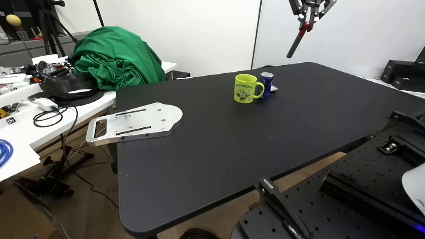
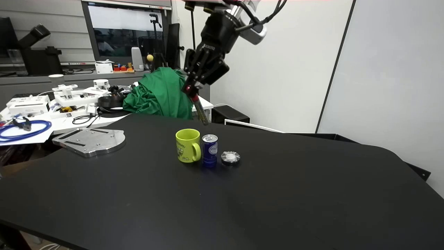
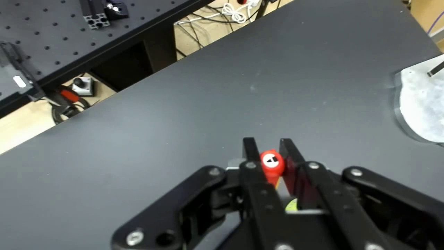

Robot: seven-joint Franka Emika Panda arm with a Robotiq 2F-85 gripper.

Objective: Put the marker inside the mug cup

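The marker has a red cap end and a dark grey barrel; it shows in both exterior views [image 1: 295, 45] [image 2: 200, 109]. My gripper [image 1: 306, 26] is shut on its red end and holds it tilted in the air, barrel pointing down. In the wrist view the red end of the marker [image 3: 271, 165] sits between the fingertips [image 3: 267, 149]. The yellow-green mug cup [image 1: 244, 90] stands upright on the black table with its handle towards a blue can; it also shows in an exterior view [image 2: 187, 147]. The marker is apart from the mug and above table height. Only a sliver of the mug [image 3: 292, 205] shows between the fingers.
A blue can [image 2: 210, 151] stands close beside the mug's handle. A small round dark object with a shiny top [image 2: 230, 157] lies beside the can. A silver metal plate [image 1: 146, 120] lies at the edge of the black table [image 1: 206, 166]. A green cloth [image 1: 116, 59] is heaped beyond it.
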